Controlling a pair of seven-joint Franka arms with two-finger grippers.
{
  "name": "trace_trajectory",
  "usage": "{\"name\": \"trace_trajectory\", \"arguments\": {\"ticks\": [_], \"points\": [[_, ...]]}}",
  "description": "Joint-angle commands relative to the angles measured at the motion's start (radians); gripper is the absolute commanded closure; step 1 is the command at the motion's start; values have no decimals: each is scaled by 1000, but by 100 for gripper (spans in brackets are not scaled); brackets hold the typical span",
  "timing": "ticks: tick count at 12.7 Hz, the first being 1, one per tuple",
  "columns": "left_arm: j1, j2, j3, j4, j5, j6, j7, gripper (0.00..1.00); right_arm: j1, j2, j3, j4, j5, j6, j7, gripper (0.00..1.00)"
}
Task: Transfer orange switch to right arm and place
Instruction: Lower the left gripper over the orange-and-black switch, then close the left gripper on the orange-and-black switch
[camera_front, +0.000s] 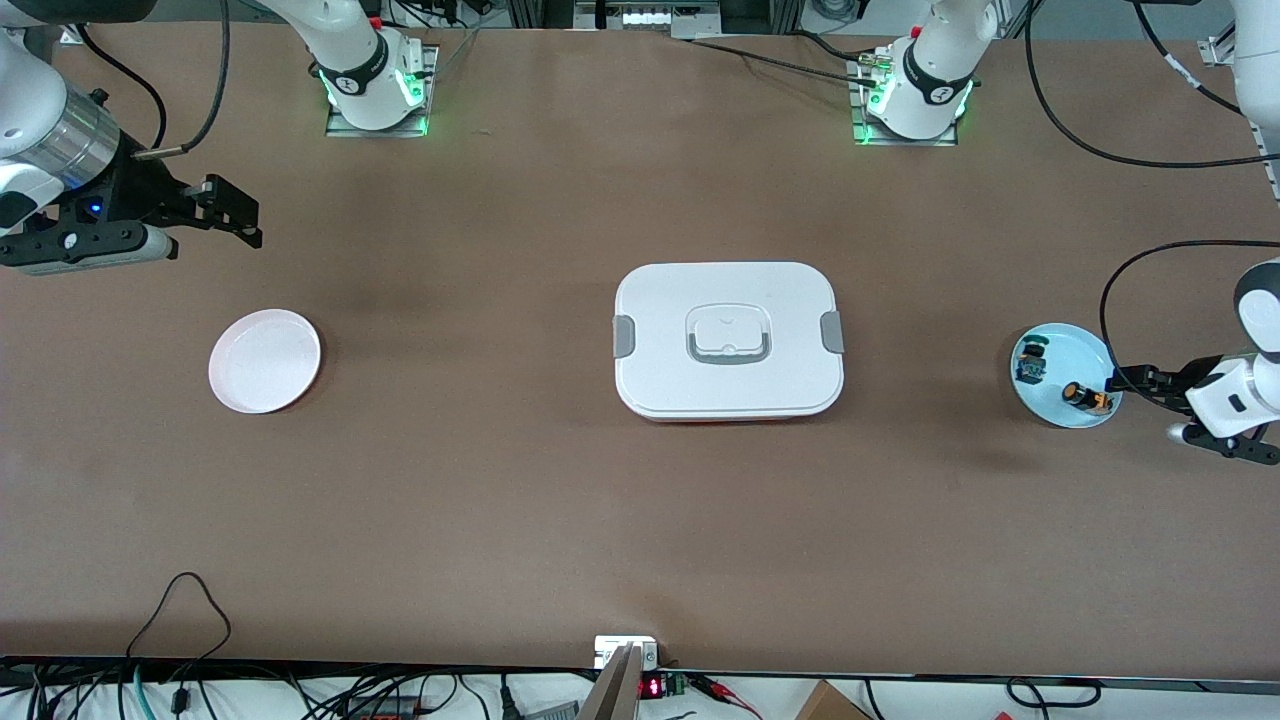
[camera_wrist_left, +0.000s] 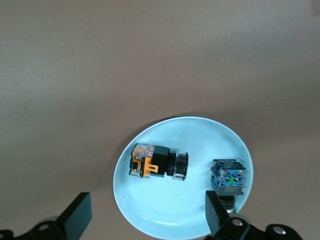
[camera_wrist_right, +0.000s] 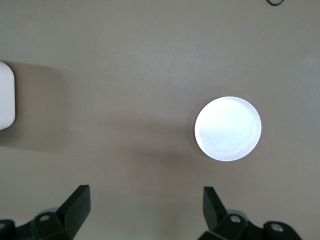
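Note:
The orange switch (camera_front: 1086, 397) lies on its side on a light-blue plate (camera_front: 1058, 408) at the left arm's end of the table. In the left wrist view the switch (camera_wrist_left: 157, 162) shows its black body and orange end. My left gripper (camera_front: 1120, 381) is open and empty over the plate's rim, its jaws (camera_wrist_left: 147, 212) wide apart, the switch just ahead of them and untouched. My right gripper (camera_front: 238, 215) is open and empty in the air over bare table at the right arm's end; its wrist view (camera_wrist_right: 145, 205) shows nothing between the jaws.
A green-capped bluish part (camera_front: 1032, 362) lies on the same blue plate, also in the left wrist view (camera_wrist_left: 228, 177). A white plate (camera_front: 265, 360) sits near the right gripper (camera_wrist_right: 228, 128). A white lidded box (camera_front: 728, 340) stands mid-table.

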Motion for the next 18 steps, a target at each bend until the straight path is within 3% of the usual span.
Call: {"name": "trace_trajectory", "arguments": {"ticks": [1, 5, 18], "points": [[11, -5, -14, -47, -16, 77, 52, 0, 7, -9, 1, 3, -8, -11, 10, 0], [24, 1, -14, -136, -18, 205, 88, 0, 7, -10, 1, 1, -8, -11, 7, 0], [43, 28, -41, -145, -39, 205, 108, 0, 9, -30, 3, -4, -16, -16, 7, 0]]}}
